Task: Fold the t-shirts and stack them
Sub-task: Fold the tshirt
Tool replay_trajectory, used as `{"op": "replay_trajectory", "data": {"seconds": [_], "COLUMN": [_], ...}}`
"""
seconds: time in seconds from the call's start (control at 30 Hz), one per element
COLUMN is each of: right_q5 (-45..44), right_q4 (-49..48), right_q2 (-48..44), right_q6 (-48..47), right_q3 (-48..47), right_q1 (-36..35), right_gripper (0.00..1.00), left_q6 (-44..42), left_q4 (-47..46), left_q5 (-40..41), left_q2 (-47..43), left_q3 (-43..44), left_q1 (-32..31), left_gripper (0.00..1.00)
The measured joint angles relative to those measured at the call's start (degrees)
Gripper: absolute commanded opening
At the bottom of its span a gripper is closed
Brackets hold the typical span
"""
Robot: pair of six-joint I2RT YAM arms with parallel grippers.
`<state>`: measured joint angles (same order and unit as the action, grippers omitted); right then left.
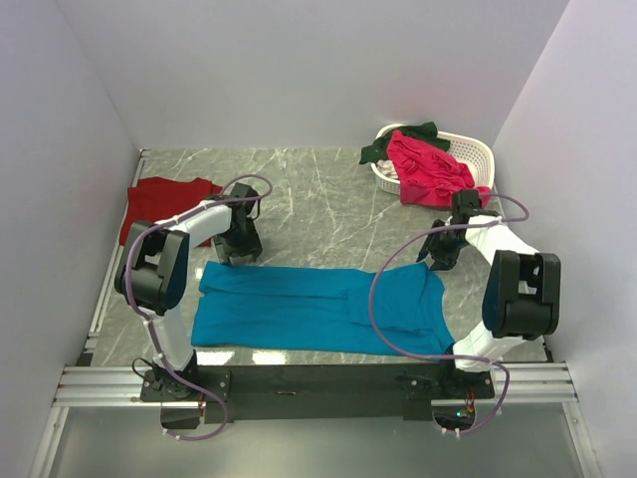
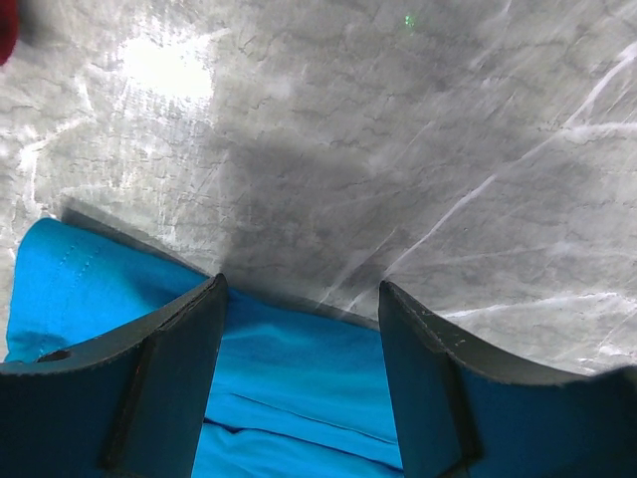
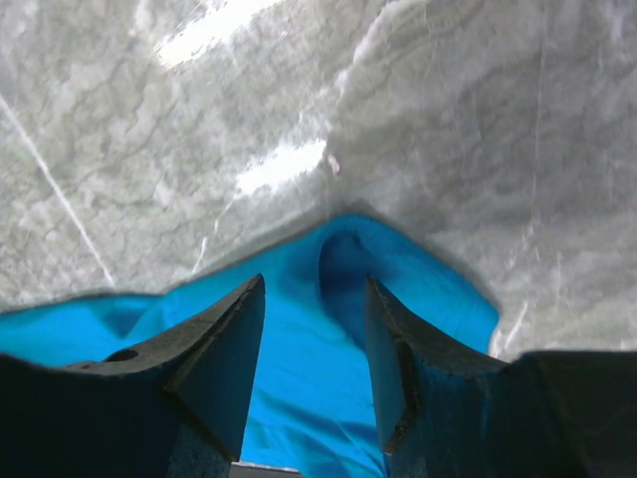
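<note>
A teal-blue t-shirt (image 1: 318, 309) lies folded in a long strip across the near part of the table. My left gripper (image 1: 237, 254) is open just above its far left edge; in the left wrist view the gripper (image 2: 302, 289) has blue cloth (image 2: 289, 368) between its spread fingers. My right gripper (image 1: 441, 261) is open over the far right corner; in the right wrist view the gripper (image 3: 314, 284) stands over a raised fold of cloth (image 3: 343, 269). A dark red t-shirt (image 1: 159, 202) lies folded at the far left. A bright pink t-shirt (image 1: 428, 169) and a dark green one (image 1: 398, 139) lie in the basket.
A white slatted basket (image 1: 468, 151) stands at the back right by the wall. Grey marble tabletop (image 1: 318, 204) lies between the shirts. White walls close in the left, back and right sides. The arm bases sit on a rail at the near edge.
</note>
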<state>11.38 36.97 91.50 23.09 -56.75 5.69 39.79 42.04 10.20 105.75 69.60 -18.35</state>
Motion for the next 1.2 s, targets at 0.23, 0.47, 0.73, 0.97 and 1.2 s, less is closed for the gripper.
{"op": "replay_trajectory", "data": {"seconds": [0.23, 0.47, 0.73, 0.97, 1.2], "right_q5": [0.50, 1.49, -0.28, -3.65, -5.05], "right_q4": [-1.51, -2.51, -2.25, -0.61, -0.09], "right_q2": [2.82, 2.84, 2.84, 2.86, 3.67], "right_q6": [0.04, 0.04, 0.26, -0.02, -0.46], "right_q3": [0.00, 0.00, 0.02, 0.00, -0.37], "right_q1": [0.00, 0.00, 0.00, 0.35, 0.48], "right_gripper": [0.47, 0.29, 0.00, 0.00, 0.00], "left_q6": [0.09, 0.11, 0.17, 0.37, 0.20], "left_q4": [-0.87, -1.53, -3.02, -4.11, -2.45], "left_q5": [0.22, 0.22, 0.70, 1.90, 4.48], "left_q2": [-0.94, -1.38, -2.60, -3.82, -5.07], "left_q3": [-1.09, -2.14, -3.85, -5.42, -2.95], "left_q1": [0.13, 0.15, 0.33, 0.66, 1.99], "left_gripper": [0.68, 0.68, 0.68, 0.68, 0.72]}}
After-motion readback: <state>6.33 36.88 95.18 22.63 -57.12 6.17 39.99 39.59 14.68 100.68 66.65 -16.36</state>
